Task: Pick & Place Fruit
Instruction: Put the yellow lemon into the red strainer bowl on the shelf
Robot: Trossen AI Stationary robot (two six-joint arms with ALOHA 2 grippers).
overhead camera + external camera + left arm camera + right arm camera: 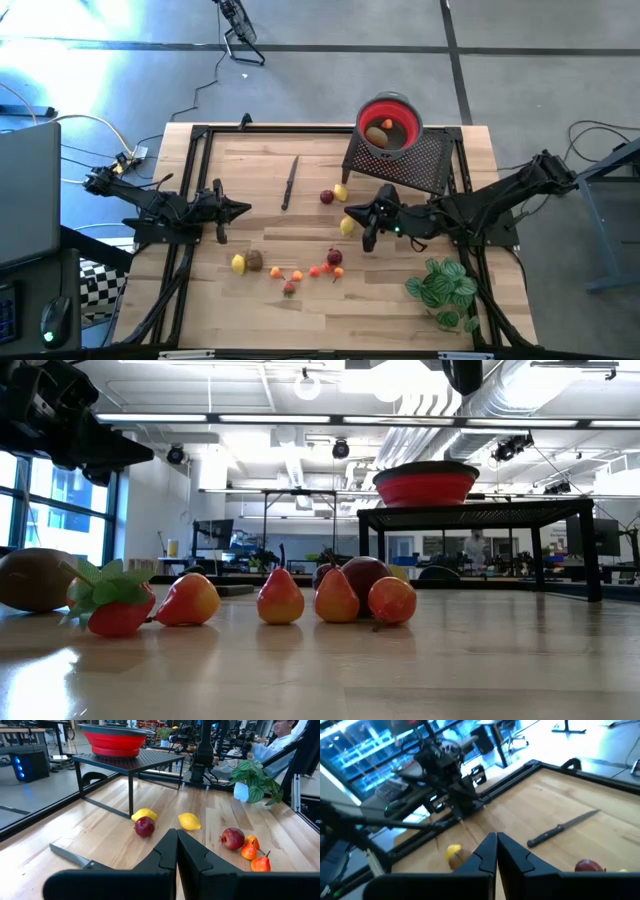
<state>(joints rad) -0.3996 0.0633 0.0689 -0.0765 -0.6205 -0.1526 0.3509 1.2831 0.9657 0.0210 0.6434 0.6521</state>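
The right gripper [350, 211] hangs with fingers pressed together, holding nothing, on the side of the black mesh stand [400, 160] that faces the table's middle; a yellow lemon [347, 226] lies just beside its tips. Two more fruit, red [326, 197] and yellow [341, 192], lie near the stand's foot. The red bowl [390, 122] on top of the stand holds some fruit. A knife [290, 182] lies farther from the stand. The left gripper [243, 209] waits beyond the knife, also closed and empty.

Around you: grey floor [330, 80] with dark seams, tall windows [60, 510] at one side, ceiling strip lights [300, 422], silver ductwork [470, 420], distant workbenches [300, 495], a seated person [280, 740].
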